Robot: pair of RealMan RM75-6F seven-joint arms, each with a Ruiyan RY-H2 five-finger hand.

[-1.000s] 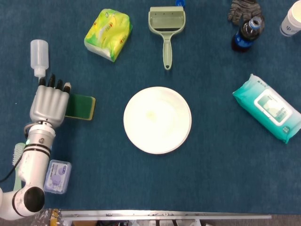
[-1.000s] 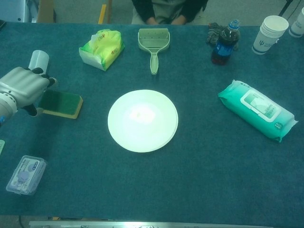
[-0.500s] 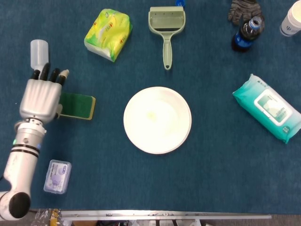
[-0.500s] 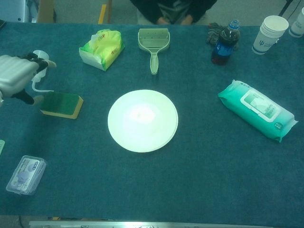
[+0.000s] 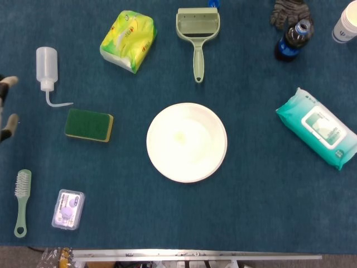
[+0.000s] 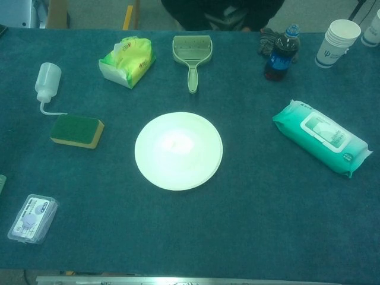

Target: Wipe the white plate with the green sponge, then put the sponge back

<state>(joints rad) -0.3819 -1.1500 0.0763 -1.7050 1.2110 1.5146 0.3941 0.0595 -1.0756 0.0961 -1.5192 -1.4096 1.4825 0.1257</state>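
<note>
Blue cloth covers the table [image 5: 111, 223] before you, with the white plate [image 5: 187, 142] lying flat near its middle. Your green sponge [image 5: 88, 125] rests flat on the cloth to the plate's left, well apart from it, green face up with a yellow layer showing along its right edge. Nothing touches the sponge.

Your left hand [image 5: 5, 109] shows only as a few fingertips at the far left edge of the head view, apart from one another and holding nothing there; the chest view does not show it at all. Your right hand appears in neither view.

Just above the sponge lies a clear squeeze bottle [image 5: 47, 69] with its thin curved spout pointing toward the sponge. A yellow-green tissue pack [image 5: 128, 40] sits near the far edge, and beside it a pale green dustpan [image 5: 197, 33] has its handle pointing toward the plate. At the far right corner stand a dark drink bottle [image 5: 292, 40], a dark glove [image 5: 289, 11] behind it, and stacked paper cups [image 6: 334, 43]. A teal wet-wipes pack [image 5: 322, 128] lies tilted to the plate's right. Near the front left edge lie a small green brush [image 5: 21, 201] and a clear plastic case [image 5: 68, 209], side by side.
</note>
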